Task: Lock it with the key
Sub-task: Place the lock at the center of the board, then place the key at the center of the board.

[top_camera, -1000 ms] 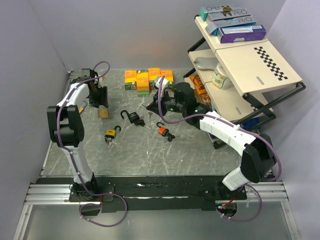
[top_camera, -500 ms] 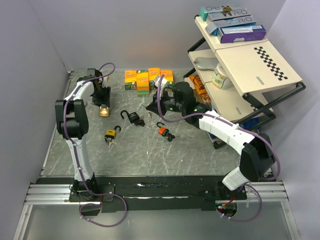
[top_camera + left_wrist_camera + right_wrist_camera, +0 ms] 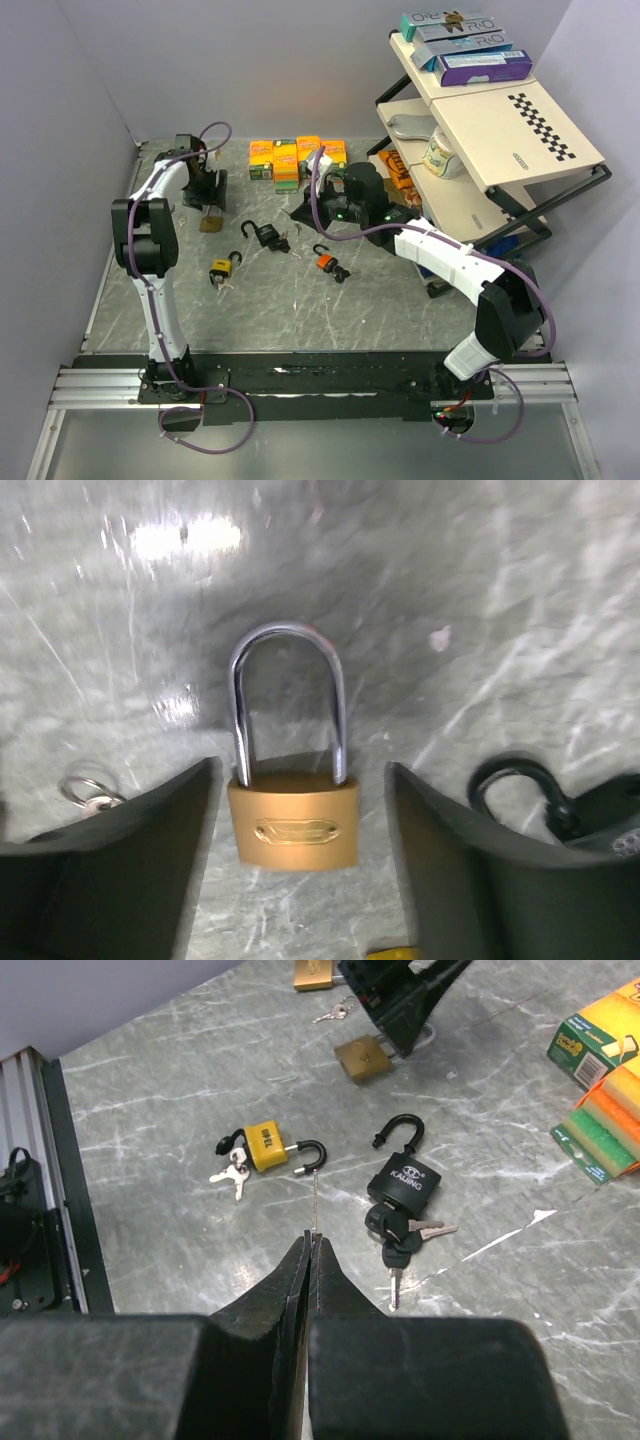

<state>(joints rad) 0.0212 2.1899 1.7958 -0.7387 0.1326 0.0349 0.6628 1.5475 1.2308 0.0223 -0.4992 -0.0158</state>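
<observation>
A brass padlock [image 3: 294, 825] with its shackle closed lies flat on the grey table, also visible from above [image 3: 210, 222]. My left gripper [image 3: 302, 772] stands open around it, and neither finger touches it. A loose key ring [image 3: 84, 791] lies just left of that gripper. My right gripper [image 3: 312, 1238] is shut on a thin key [image 3: 314, 1200], seen edge-on and sticking out from the fingertips. It hovers near the table's middle [image 3: 304, 212], above an open black padlock [image 3: 404, 1182] with keys and an open yellow padlock [image 3: 265, 1145].
An orange padlock [image 3: 325, 262] with keys lies near the centre. Coloured sponge boxes [image 3: 298, 160] line the back wall. A shelf rack [image 3: 480, 150] with boxes and a jar stands at the right. A second brass padlock [image 3: 313, 972] lies beyond the left gripper.
My left gripper's jaws have spread wider, leaving the brass padlock free on the table between them. A second ago that arm stood further left. The right gripper has stayed shut and almost still.
</observation>
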